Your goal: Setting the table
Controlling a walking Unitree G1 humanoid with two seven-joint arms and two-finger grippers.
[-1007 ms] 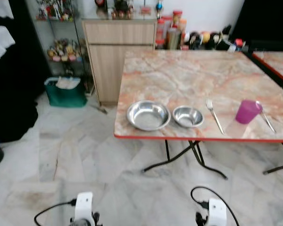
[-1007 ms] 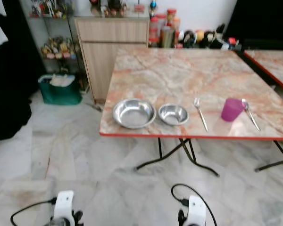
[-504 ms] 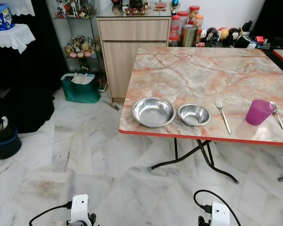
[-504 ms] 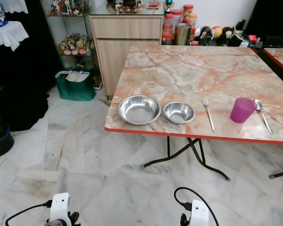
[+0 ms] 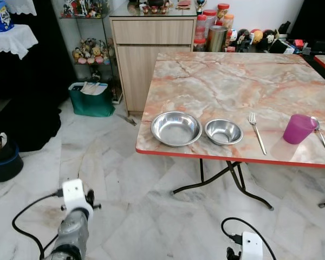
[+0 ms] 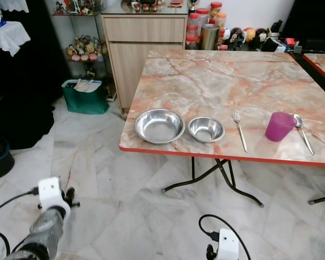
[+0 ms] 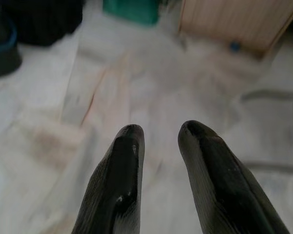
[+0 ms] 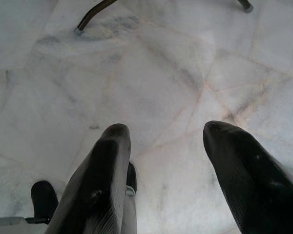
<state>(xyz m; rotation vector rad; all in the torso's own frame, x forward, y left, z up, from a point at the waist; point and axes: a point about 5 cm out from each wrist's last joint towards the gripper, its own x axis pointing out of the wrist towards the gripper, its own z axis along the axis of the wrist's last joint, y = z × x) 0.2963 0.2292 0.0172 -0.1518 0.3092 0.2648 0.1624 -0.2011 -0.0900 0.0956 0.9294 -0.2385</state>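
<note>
On the near edge of the marble table [image 5: 233, 81] stand a large steel bowl [image 5: 176, 128] and a smaller steel bowl [image 5: 223, 131] side by side. To their right lie a fork [image 5: 257, 132], a purple cup [image 5: 298, 129] and a spoon [image 5: 320, 135]. My left arm [image 5: 75, 216] is raised at the lower left, over the floor and well short of the table. In the left wrist view my left gripper [image 7: 160, 130] is open with a narrow gap and holds nothing. My right gripper [image 8: 168, 129] hangs low over the floor tiles, wide open.
A wooden cabinet [image 5: 151, 49] stands behind the table's left corner, with jars and bottles [image 5: 216, 21] beside it. A green bin [image 5: 92, 100] and a dark bucket [image 5: 5, 162] sit on the marble floor to the left. Black table legs [image 5: 227, 179] cross under the table.
My left arm has risen from the bottom edge and swung out to the left. The view shifted a second ago as the camera moved; the tableware stays put.
</note>
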